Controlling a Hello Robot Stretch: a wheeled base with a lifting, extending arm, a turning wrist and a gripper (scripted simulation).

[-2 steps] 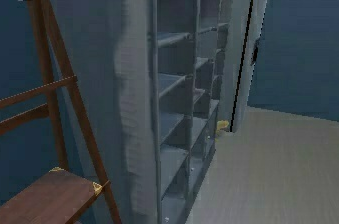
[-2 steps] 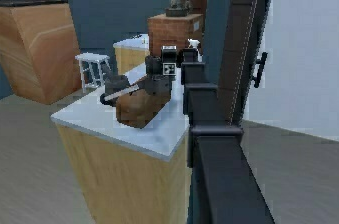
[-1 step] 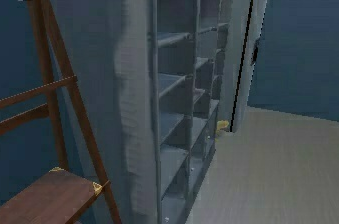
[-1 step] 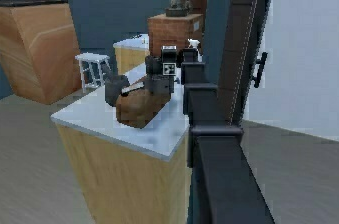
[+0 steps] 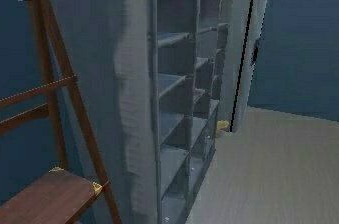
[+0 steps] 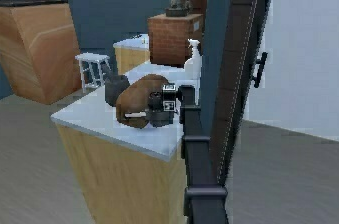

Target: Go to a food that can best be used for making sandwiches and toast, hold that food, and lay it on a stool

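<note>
loaf: one, brown (image 6: 135, 92), lying on the near counter's white top, toward its near edge.
claw: one, dark (image 6: 155, 108), at the loaf's right end; with the loaf resting on the counter right there, cannot tell whether holding anything or merely beside it.
arm: one dark square bar (image 6: 203, 175), rising from the bottom edge just right of the middle, with two small white squares (image 6: 180, 96) at its far end.
stool: one, white (image 6: 94, 68), standing on the floor beyond the near counter, well apart from the loaf.
counters: two; near counter (image 6: 97, 125) with a white top on a wooden body, far counter (image 6: 129, 48) behind it, just right of the stool.
around the far counter: one reddish-brown box (image 6: 169, 38) on top; one white bottle (image 6: 192, 62) beside it, cannot tell on which counter.
wooden cabinet: one tall block (image 6: 32, 50), left of the stool.
in the way: near counter, lying between the arm's base and the stool.
door frame: dark (image 6: 239, 80), with one dark handle (image 6: 260, 68), right of the arm.
ahead: one tall grey-blue shelving unit (image 5: 177, 100); one wooden frame (image 5: 62, 110) with slanted rails at the forward view's left; one small yellowish thing (image 5: 223, 125) on the floor at the shelving's foot.
floor: pale grey-beige (image 5: 287, 170).
walls: dark blue (image 5: 307, 50).
</note>
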